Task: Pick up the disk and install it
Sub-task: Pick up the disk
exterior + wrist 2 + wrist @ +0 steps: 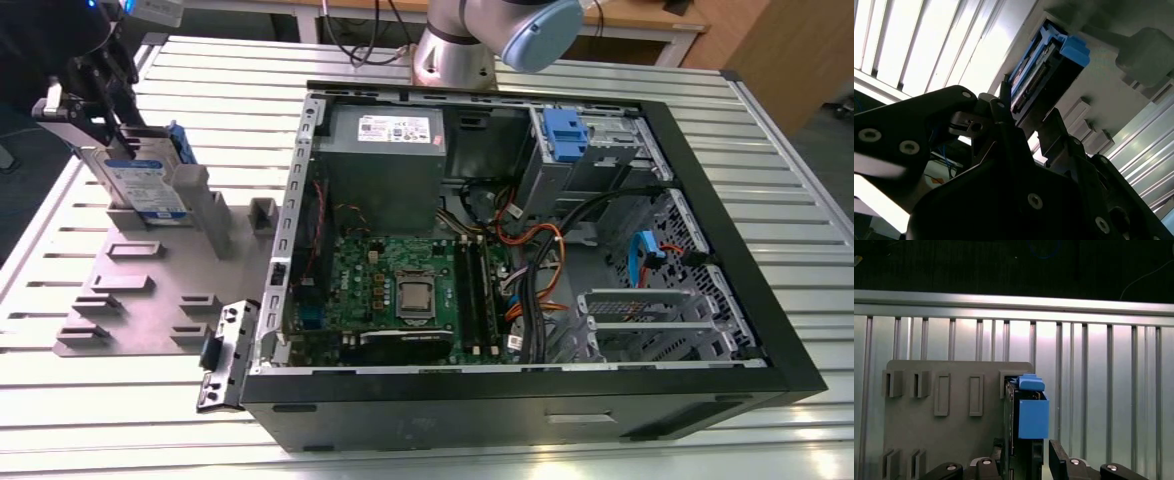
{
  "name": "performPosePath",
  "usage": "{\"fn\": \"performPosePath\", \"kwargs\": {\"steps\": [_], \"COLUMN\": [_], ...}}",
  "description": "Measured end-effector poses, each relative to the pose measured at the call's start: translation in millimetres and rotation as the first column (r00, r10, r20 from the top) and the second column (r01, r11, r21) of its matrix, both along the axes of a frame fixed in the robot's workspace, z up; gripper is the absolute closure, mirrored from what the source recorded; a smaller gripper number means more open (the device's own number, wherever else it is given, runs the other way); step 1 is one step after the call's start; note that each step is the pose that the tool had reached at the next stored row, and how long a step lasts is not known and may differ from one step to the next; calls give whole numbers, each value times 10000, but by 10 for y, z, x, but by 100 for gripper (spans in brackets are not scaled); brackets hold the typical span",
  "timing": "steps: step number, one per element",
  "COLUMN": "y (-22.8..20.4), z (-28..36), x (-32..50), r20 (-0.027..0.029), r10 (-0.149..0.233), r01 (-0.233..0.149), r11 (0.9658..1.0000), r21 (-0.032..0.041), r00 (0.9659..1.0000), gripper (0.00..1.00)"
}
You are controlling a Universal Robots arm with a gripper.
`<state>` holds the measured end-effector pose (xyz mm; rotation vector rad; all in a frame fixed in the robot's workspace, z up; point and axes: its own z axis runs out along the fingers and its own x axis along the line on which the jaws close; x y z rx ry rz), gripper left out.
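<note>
The disk (142, 178) stands on edge in a slot of the grey holder plate (147, 290) at the exterior view's left, its white-and-blue label facing the camera. In the first wrist view its blue frame (1032, 415) shows edge-on. My gripper (94, 130) hangs over the disk's upper end, beside the open computer case (534, 260). In both wrist views my gripper (1026, 452) (1026, 112) is partly closed, with one black finger (1058, 455) on each side of the disk (1029, 80). A narrow bright gap shows beside one finger.
The case lies on its side on the slatted metal table (747, 430), with the motherboard (400, 290), orange and black cables (534, 250), a grey power supply box (387, 150) and a drive bay with a blue latch (566, 135) inside. The arm's base (454, 55) stands behind the case.
</note>
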<state>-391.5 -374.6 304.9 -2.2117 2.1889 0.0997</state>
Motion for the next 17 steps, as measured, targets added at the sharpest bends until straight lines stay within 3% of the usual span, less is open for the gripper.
{"fn": "performPosePath", "kwargs": {"steps": [3,4,17], "y": [0,0,0], "z": [-1,-1,-6], "x": [0,0,0], "r20": [0,0,0], "r10": [0,0,0], "r01": [0,0,0], "r11": [10000,10000,10000], "r21": [0,0,-1], "r00": [10000,10000,10000], "gripper": [53,60,65]}}
